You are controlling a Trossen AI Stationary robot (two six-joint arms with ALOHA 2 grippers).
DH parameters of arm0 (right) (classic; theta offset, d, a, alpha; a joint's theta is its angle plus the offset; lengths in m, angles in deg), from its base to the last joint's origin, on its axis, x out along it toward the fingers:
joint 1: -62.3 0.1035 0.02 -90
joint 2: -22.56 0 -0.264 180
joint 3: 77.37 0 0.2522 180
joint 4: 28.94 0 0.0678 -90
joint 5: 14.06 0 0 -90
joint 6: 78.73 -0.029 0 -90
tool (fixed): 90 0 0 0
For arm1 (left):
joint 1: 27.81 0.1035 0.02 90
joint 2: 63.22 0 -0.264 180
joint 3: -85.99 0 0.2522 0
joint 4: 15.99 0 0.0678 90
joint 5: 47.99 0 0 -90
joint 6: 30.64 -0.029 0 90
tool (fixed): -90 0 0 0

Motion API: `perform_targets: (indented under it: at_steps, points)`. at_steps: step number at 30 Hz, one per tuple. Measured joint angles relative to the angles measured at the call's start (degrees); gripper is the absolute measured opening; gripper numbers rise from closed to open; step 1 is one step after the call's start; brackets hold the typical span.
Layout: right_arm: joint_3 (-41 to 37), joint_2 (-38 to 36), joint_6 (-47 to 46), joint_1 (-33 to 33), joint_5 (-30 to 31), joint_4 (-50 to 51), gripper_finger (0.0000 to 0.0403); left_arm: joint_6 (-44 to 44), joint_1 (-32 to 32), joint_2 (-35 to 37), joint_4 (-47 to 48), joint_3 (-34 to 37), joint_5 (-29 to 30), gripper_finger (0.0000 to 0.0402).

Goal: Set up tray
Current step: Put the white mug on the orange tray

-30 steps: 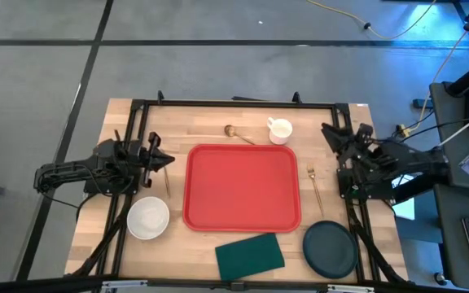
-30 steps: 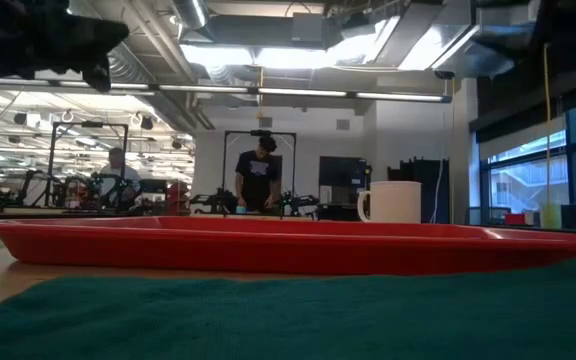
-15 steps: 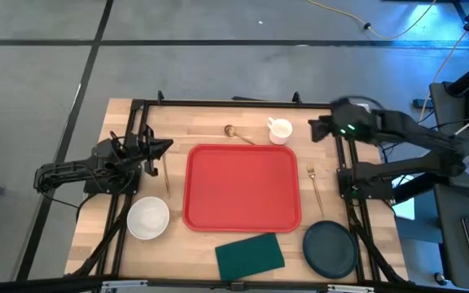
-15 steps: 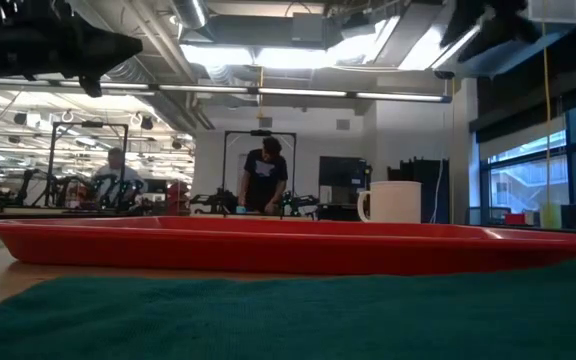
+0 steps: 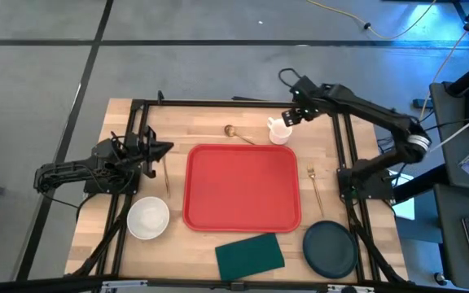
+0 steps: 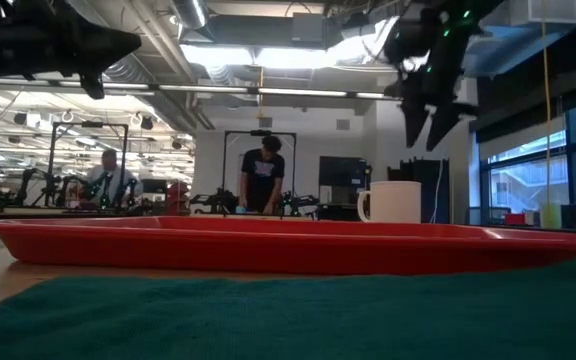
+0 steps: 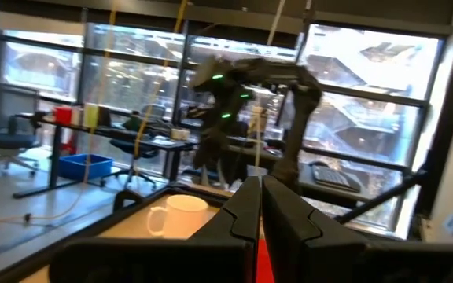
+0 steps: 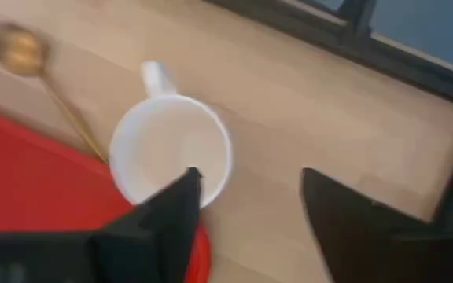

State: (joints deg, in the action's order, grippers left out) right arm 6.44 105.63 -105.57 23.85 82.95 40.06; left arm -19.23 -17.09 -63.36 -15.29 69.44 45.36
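The red tray (image 5: 243,189) lies flat in the middle of the table, seen edge-on in the low view as the tray (image 6: 268,245). A white mug (image 5: 280,130) stands upright just beyond its far right corner. My right gripper (image 5: 289,120) hovers open above the mug (image 8: 171,153), touching nothing; in the low view the gripper (image 6: 430,115) hangs clear over the mug (image 6: 396,201). My left gripper (image 5: 159,150) is shut (image 7: 261,206), raised over the table left of the tray and holding nothing.
A gold spoon (image 5: 236,133) lies left of the mug and a gold fork (image 5: 314,189) right of the tray. A white bowl (image 5: 148,218), a dark green cloth (image 5: 249,254) and a dark plate (image 5: 330,248) sit along the near side. A thin gold utensil (image 5: 167,181) lies left of the tray.
My right arm has swung out from its folded place at the table's right edge, toward the far edge and leftward, until its gripper hangs over the white mug. My left gripper has shifted slightly toward the far edge. Nothing on the table has moved.
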Motion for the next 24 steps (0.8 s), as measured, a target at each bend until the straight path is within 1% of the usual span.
perform_targets:
  at_steps: [3,7,15,19,24]
  points:
    - [0.0,3.4,1.8,-1.6,-3.3,-2.8,0.0216,0.0,0.0,0.0,0.0,0.0,-1.7,0.0009]
    - [0.0,7.2,2.8,-2.6,-5.6,-3.8,0.0216,0.0,0.0,0.0,0.0,0.0,-1.9,0.0012]
    - [0.0,14.2,4.8,-2.6,-5.6,-4.6,0.0212,-0.1,0.0,0.0,0.0,0.0,-1.9,0.001]
    - [0.0,15.7,4.9,-2.6,-5.7,-4.8,0.0182,-0.1,0.0,0.0,0.0,0.0,-1.9,0.0013]
    - [-0.1,16.0,5.1,-2.6,-5.7,-5.2,0.011,-0.2,0.0,0.0,0.0,0.0,-1.9,0.001]
